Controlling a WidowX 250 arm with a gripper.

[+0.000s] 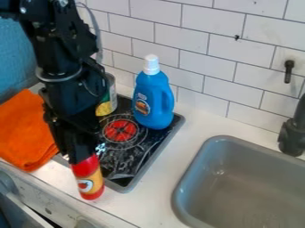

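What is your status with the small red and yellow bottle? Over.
Gripper at red top of small red and yellow bottle, by front edge of black stove. Close by: blue plastic bottle with white cap, orange cloth.

Here's the white worktop (170,162), an orange cloth (24,129) lying beside the grey-rimmed black stove panel (128,161), a grey sink (250,167) set in opposite. Up on the panel stand a blue bottle (155,107) and a can (112,95).

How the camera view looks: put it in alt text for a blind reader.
Black end effector at the top of a red-and-yellow bottle by a stove; blue bottle and can on it; orange cloth left, gray sink right.
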